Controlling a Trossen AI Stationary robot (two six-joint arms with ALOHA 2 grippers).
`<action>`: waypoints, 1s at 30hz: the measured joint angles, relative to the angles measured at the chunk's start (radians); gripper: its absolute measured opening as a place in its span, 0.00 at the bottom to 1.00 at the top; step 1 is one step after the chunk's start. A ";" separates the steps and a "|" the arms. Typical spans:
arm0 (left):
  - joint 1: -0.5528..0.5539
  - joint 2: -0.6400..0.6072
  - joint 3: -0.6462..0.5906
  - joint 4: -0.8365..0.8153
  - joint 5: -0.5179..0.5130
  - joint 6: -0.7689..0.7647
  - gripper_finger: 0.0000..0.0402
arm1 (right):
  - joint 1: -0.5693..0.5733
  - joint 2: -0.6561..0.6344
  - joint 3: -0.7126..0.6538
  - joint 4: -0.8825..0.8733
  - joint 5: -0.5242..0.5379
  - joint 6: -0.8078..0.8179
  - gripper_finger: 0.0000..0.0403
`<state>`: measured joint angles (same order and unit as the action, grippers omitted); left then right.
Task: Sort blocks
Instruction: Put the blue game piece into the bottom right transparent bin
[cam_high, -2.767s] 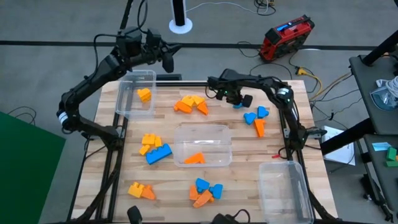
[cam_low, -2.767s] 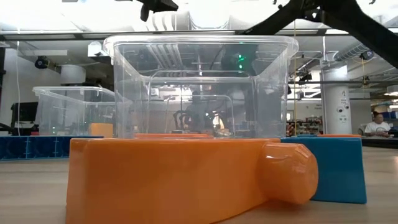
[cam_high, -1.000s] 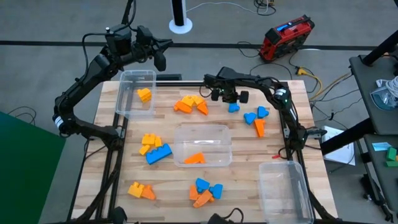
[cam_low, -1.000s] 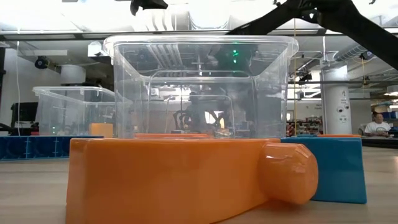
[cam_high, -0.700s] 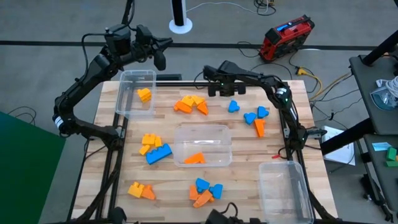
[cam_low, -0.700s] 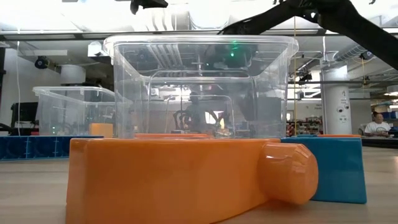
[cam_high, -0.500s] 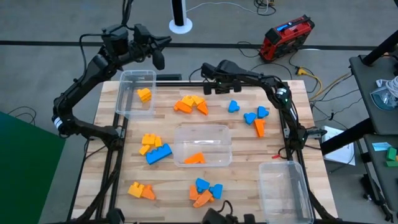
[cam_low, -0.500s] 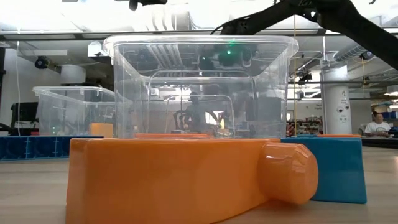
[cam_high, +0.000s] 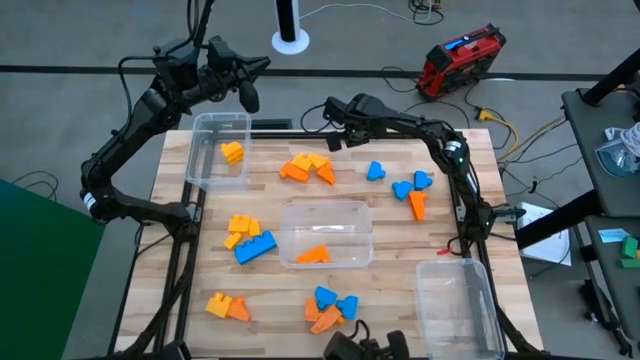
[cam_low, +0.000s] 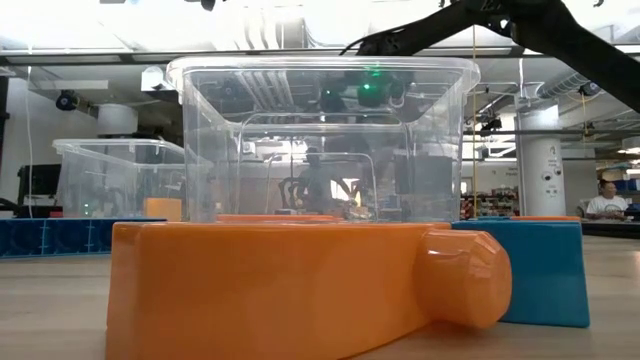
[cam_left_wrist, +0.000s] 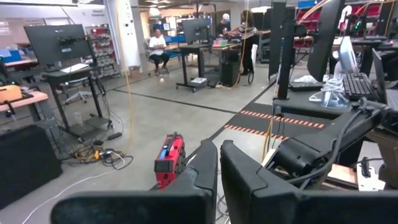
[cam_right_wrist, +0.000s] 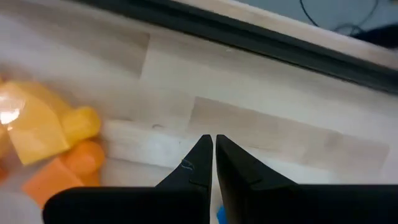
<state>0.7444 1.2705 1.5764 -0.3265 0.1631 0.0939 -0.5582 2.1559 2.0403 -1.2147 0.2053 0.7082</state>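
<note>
Clear bins (cam_high: 219, 147): 3; grey tools: 0

A wooden desk (cam_high: 390, 215) carries three clear plastic bins: one at its centre (cam_high: 326, 232), one toward ten o'clock (cam_high: 219, 148) and one toward five o'clock (cam_high: 457, 305). Off the desk on the grey floor, a red and black case (cam_high: 460, 57) lies toward one o'clock and a white round post base (cam_high: 290, 41) at twelve. In the room behind, a seated person (cam_low: 604, 203) shows far off at a workstation.
</note>
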 joint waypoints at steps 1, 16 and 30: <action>0.000 0.000 0.000 -0.004 0.000 0.004 0.00 | 0.002 0.000 0.000 0.001 -0.008 -0.030 0.03; 0.000 -0.001 0.000 -0.007 0.000 0.006 0.00 | 0.006 0.001 0.000 0.001 -0.024 -0.123 0.03; 0.000 -0.001 0.000 -0.057 0.000 -0.001 0.00 | -0.033 0.003 0.000 -0.233 -0.127 0.025 0.15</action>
<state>0.7444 1.2694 1.5764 -0.3833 0.1631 0.0925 -0.5913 2.1586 2.0403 -1.4473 0.0784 0.7334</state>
